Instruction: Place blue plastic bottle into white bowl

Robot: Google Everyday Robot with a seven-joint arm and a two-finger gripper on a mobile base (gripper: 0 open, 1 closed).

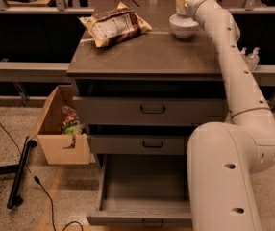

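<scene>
The white bowl (183, 28) stands at the back right of the grey cabinet top (147, 54). My gripper (181, 7) is straight above the bowl at the end of my long white arm (233, 66), and its lower end is still well above the bowl's rim. I cannot make out the blue plastic bottle as a separate thing; if it is there, the gripper and the top edge of the view hide it.
A brown snack bag (114, 25) lies at the back left of the cabinet top. The bottom drawer (142, 191) is pulled open. A cardboard box (60, 134) with items stands on the floor to the left. Small clear pump bottles (250, 57) stand on a ledge to the right.
</scene>
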